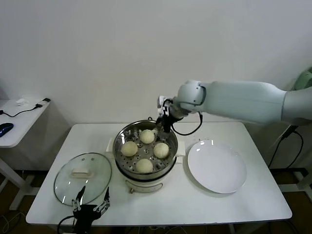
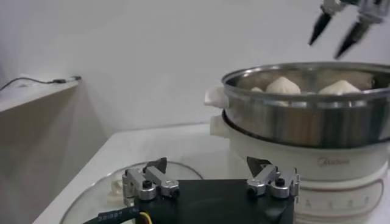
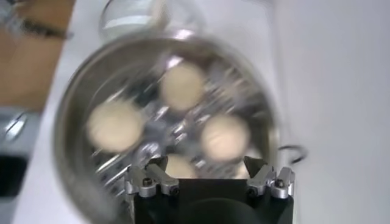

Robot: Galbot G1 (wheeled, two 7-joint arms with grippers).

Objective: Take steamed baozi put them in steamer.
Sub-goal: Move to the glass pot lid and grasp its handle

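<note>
Starting nearest the robot: the left gripper (image 1: 90,201) hangs idle at the front edge of the bench (image 1: 243,202), fingers spread and empty, just short of the glass lid (image 1: 83,178). The lid lies flat on the front-left of the bench, off the pot, which keeps the opening free for loading.

Mid-bench sits the steamer (image 1: 145,173), a shiny steel pot on a cream base. All four steamed baozi (image 1: 144,165) rest on its perforated tray, spaced apart in a rough diamond, none touching. Judged from this layout, spacing them lets steam pass between them, and the loading part of the task looks complete. To the robot's right of the steamer, just beside it, the white plate (image 1: 217,166) is bare; presumably it was the source dish.

Farther back, the right gripper (image 1: 164,127) hovers above the far rim of the steamer, over the rearmost bun. Its fingers stand apart and hold nothing; in the left wrist view two dark fingertips show clear of the pot, well above the buns.

Surface: white bench top, matte, uncluttered beyond these items. Room: plain white wall behind; a second white side table (image 1: 19,119) at far left carries a cable and a dark blue object.
</note>
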